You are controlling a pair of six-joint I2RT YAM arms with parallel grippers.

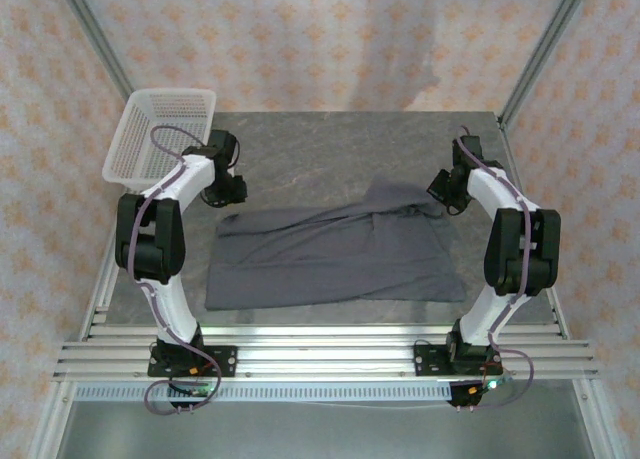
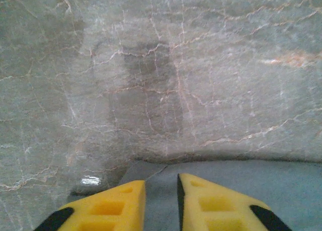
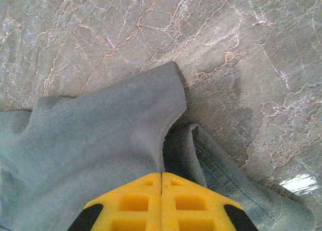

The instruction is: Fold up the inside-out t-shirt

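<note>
left pincer [image 2: 161,180] slightly parted over t-shirt [image 1: 330,254] edge | right pincer [image 3: 161,174] clenched on t-shirt (cloth bunched)

Your right wrist view's bottom edge cuts off the t-shirt [image 3: 100,140] and the right end effector [image 3: 161,175]; the left wrist view crops the left end effector [image 2: 161,179] and the cloth likewise.
</note>
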